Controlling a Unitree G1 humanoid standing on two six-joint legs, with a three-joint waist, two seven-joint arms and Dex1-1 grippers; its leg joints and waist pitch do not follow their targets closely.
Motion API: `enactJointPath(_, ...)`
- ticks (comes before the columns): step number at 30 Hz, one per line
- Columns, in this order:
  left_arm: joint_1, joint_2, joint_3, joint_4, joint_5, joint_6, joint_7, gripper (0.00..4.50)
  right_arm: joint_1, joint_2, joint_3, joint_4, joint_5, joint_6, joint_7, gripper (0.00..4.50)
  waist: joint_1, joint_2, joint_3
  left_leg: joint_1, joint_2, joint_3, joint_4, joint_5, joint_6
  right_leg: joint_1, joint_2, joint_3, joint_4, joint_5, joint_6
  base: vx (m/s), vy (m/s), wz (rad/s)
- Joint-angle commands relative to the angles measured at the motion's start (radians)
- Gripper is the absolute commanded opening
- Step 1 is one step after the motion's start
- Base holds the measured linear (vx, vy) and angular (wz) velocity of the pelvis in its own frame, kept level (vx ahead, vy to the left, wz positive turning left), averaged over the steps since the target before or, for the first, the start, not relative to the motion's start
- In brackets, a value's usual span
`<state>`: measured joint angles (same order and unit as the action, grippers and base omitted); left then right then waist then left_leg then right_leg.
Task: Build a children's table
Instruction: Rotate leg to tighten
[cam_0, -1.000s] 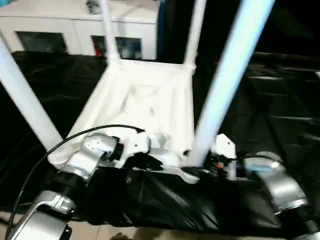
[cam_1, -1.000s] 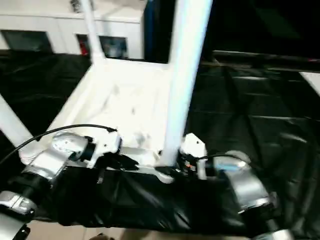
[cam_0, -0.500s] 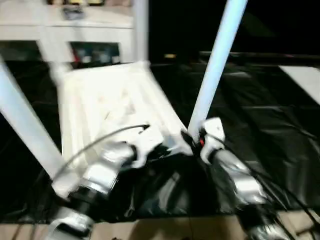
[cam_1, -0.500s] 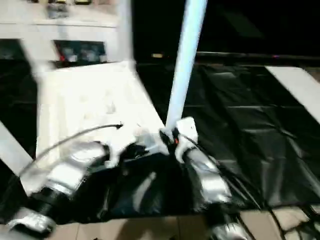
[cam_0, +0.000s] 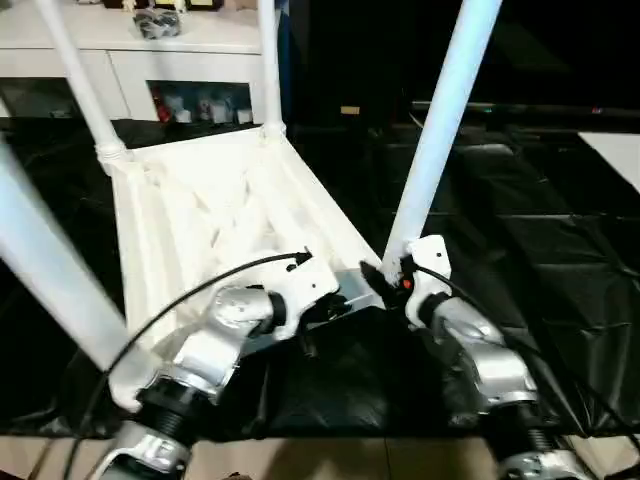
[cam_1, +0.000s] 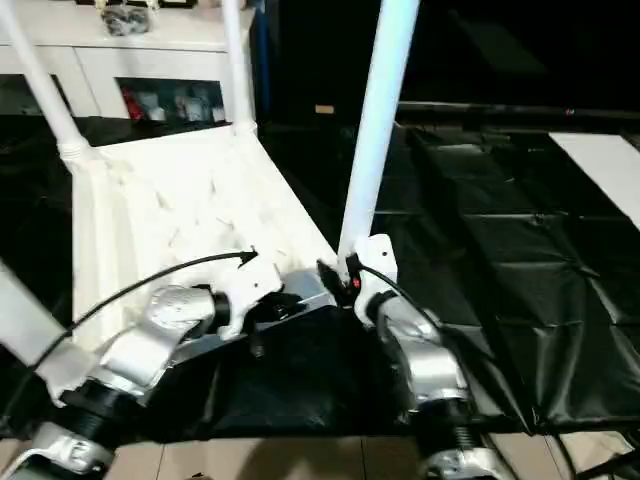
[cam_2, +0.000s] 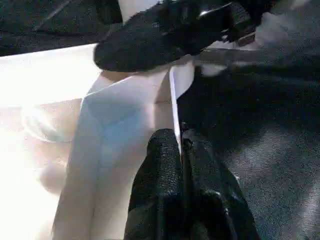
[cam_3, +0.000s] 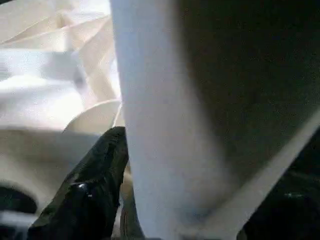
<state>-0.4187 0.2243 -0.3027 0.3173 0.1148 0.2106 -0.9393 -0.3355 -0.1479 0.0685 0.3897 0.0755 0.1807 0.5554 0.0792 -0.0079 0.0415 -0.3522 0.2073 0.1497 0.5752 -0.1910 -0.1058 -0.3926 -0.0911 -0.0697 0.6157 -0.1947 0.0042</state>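
I have the children's table lying upside down on the black-draped work surface, ribbed underside facing up. Four tapered legs stand up out of its corner sockets: two far legs at the back edge, one near leg on my left, and one near leg on my right. All four sit in their sockets, so I judge the leg-fitting stage to be complete or nearly so; I cannot tell from here whether each leg is pressed fully home.

My left gripper has its two black fingers pressed together on the thin near rim of the tabletop, pinching that edge just beside the right near corner. In the head views the same left gripper sits at the near edge of the top.

My right gripper is at the foot of the near right leg, where it enters the socket. In the right wrist view one black finger lies against one side of the leg; the opposite finger is hidden behind the leg, so I cannot tell whether the leg is clamped or merely straddled.

Remaining work, as I judge it: confirm the seating of this last leg, release both grippers, and turn the table onto its legs. A white cabinet stands beyond the work surface.
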Motion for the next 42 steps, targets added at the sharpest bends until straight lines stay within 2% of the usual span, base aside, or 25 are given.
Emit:
enactJointPath(1, -0.016, 0.000, -0.052, -0.058, -0.053, -0.081, -0.112, 0.00, 0.025, -0.030, 0.093, -0.021, 0.018, 0.038, 0.150, 3.06, 0.001, -0.006, -0.054, -0.009, 0.013, 0.010, -0.071, -0.215, 0.035, 0.043, -0.040, 0.043, -0.086, -0.224, -0.162, 0.057, -0.006, 0.02)
enactJointPath(4, -0.022, 0.025, -0.043, -0.052, -0.064, -0.095, -0.155, 0.00, 0.040, -0.082, 0.116, -0.057, 0.032, 0.039, 0.257, 3.06, 0.011, -0.006, -0.061, -0.010, 0.014, 0.015, -0.060, -0.102, 0.070, 0.048, -0.039, 0.042, -0.065, -0.056, -0.208, 0.037, -0.002, 0.01)
enactJointPath(7, -0.040, 0.076, -0.036, -0.030, -0.102, -0.112, -0.249, 0.00, 0.064, -0.176, 0.160, -0.122, 0.067, 0.028, 0.447, 3.06, 0.014, -0.005, -0.062, -0.008, 0.013, 0.017, -0.056, -0.088, 0.089, 0.051, -0.036, 0.041, -0.058, 0.005, -0.234, 0.000, 0.000, 0.00)
enactJointPath(9, -0.046, 0.087, -0.036, -0.021, -0.109, -0.117, -0.272, 0.00, 0.068, -0.199, 0.172, -0.137, 0.077, 0.028, 0.491, 3.06, 0.015, -0.006, -0.062, -0.004, 0.015, 0.020, -0.056, -0.102, 0.108, 0.048, -0.036, 0.042, -0.056, 0.032, -0.254, 0.000, 0.000, 0.00)
enactJointPath(12, -0.075, 0.112, -0.032, 0.026, -0.116, -0.140, -0.317, 0.00, 0.072, -0.253, 0.202, -0.166, 0.094, 0.025, 0.598, 3.06, 0.019, -0.008, -0.058, -0.001, 0.017, 0.023, -0.058, -0.137, 0.106, 0.046, -0.038, 0.042, -0.062, -0.020, -0.253, 0.000, 0.000, 0.00)
enactJointPath(13, -0.095, 0.120, -0.030, 0.060, -0.113, -0.161, -0.332, 0.00, 0.071, -0.270, 0.213, -0.175, 0.100, 0.028, 0.641, 3.06, 0.024, -0.010, -0.056, 0.001, 0.018, 0.025, -0.060, -0.170, 0.097, 0.045, -0.041, 0.044, -0.067, -0.085, -0.244, 0.000, 0.000, 0.00)
enactJointPath(18, -0.137, 0.134, -0.028, 0.127, -0.103, -0.193, -0.355, 0.00, 0.062, -0.276, 0.228, -0.177, 0.096, 0.013, 0.673, 3.06, 0.029, -0.012, -0.054, 0.002, 0.020, 0.027, -0.064, -0.203, 0.065, 0.043, -0.045, 0.046, -0.075, -0.173, -0.215, 0.000, 0.000, 0.00)
enactJointPath(19, -0.148, 0.137, -0.026, 0.145, -0.106, -0.201, -0.362, 0.00, 0.061, -0.278, 0.233, -0.180, 0.099, 0.015, 0.683, 2.81, 0.030, -0.013, -0.055, 0.003, 0.021, 0.027, -0.063, -0.200, 0.060, 0.042, -0.045, 0.048, -0.074, -0.169, -0.213, 0.000, 0.000, 0.00)
enactJointPath(21, -0.155, 0.138, -0.025, 0.158, -0.103, -0.210, -0.363, 0.00, 0.060, -0.276, 0.237, -0.181, 0.099, 0.017, 0.685, 2.81, 0.031, -0.015, -0.056, 0.000, 0.020, 0.026, -0.063, -0.182, 0.057, 0.044, -0.046, 0.047, -0.070, -0.150, -0.213, 0.000, 0.000, 0.00)
enactJointPath(22, -0.158, 0.139, -0.024, 0.165, -0.104, -0.215, -0.367, 0.00, 0.060, -0.274, 0.241, -0.182, 0.100, 0.017, 0.688, 2.62, 0.032, -0.014, -0.056, 0.000, 0.021, 0.026, -0.063, -0.180, 0.058, 0.043, -0.046, 0.047, -0.070, -0.147, -0.214, 0.000, 0.000, 0.00)
enactJointPath(24, -0.164, 0.139, -0.025, 0.181, -0.107, -0.227, -0.373, 0.00, 0.062, -0.274, 0.246, -0.183, 0.100, 0.016, 0.696, 2.53, 0.032, -0.014, -0.057, -0.002, 0.020, 0.026, -0.062, -0.170, 0.059, 0.044, -0.045, 0.046, -0.068, -0.133, -0.216, 0.000, 0.000, 0.00)
enactJointPath(35, -0.159, 0.137, -0.021, 0.204, -0.114, -0.254, -0.381, 0.00, 0.070, -0.272, 0.248, -0.183, 0.099, 0.016, 0.705, 2.48, 0.034, -0.015, -0.058, -0.002, 0.021, 0.026, -0.061, -0.165, 0.063, 0.046, -0.045, 0.045, -0.066, -0.118, -0.225, 0.000, 0.000, 0.00)
enactJointPath(38, -0.146, 0.125, -0.007, 0.186, -0.115, -0.235, -0.337, 0.00, 0.082, -0.239, 0.222, -0.182, 0.106, 0.024, 0.644, 2.48, 0.033, -0.014, -0.058, -0.002, 0.021, 0.027, -0.061, -0.168, 0.061, 0.045, -0.045, 0.046, -0.067, -0.121, -0.224, 0.000, 0.000, 0.00)
enactJointPath(41, -0.125, 0.099, 0.003, 0.156, -0.104, -0.203, -0.260, 0.00, 0.087, -0.184, 0.190, -0.156, 0.092, 0.022, 0.532, 2.47, 0.031, -0.013, -0.054, 0.000, 0.021, 0.025, -0.067, -0.201, 0.044, 0.042, -0.047, 0.046, -0.072, -0.174, -0.213, 0.000, 0.000, 0.00)
enactJointPath(42, -0.120, 0.092, 0.004, 0.149, -0.102, -0.197, -0.245, 0.00, 0.087, -0.173, 0.185, -0.149, 0.087, 0.020, 0.509, 2.46, 0.028, -0.016, -0.050, 0.002, 0.020, 0.025, -0.070, -0.235, 0.035, 0.040, -0.048, 0.045, -0.081, -0.240, -0.197, 0.000, 0.000, 0.00)
